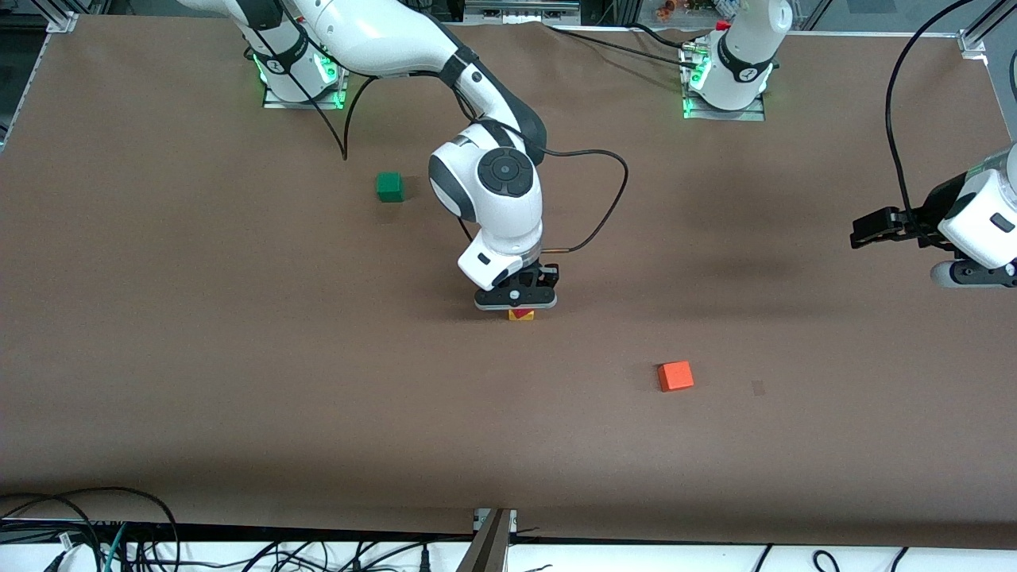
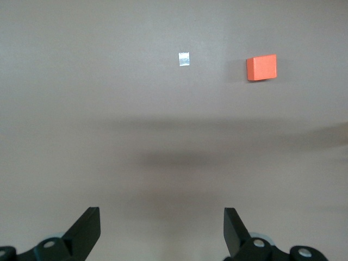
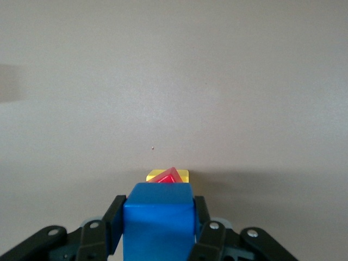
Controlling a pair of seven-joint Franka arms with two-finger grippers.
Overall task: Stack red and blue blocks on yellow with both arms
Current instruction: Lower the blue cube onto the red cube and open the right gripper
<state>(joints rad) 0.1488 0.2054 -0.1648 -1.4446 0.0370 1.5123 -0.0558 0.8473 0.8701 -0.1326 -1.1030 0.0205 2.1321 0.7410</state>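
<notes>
My right gripper (image 1: 516, 306) is at the middle of the table, shut on the blue block (image 3: 159, 215), which the hand hides in the front view. It holds the block directly over the red block (image 1: 521, 312), which sits turned on the yellow cube (image 1: 520, 318). In the right wrist view only a corner of the red block (image 3: 167, 177) and a strip of the yellow cube (image 3: 183, 174) show past the blue block. I cannot tell whether blue touches red. My left gripper (image 2: 162, 228) is open and empty, waiting above the table at the left arm's end (image 1: 973, 276).
An orange cube (image 1: 675, 376) lies nearer the front camera, toward the left arm's end; it also shows in the left wrist view (image 2: 261, 68). A small pale tape patch (image 2: 184, 58) lies beside it. A green cube (image 1: 389, 187) sits near the right arm's base.
</notes>
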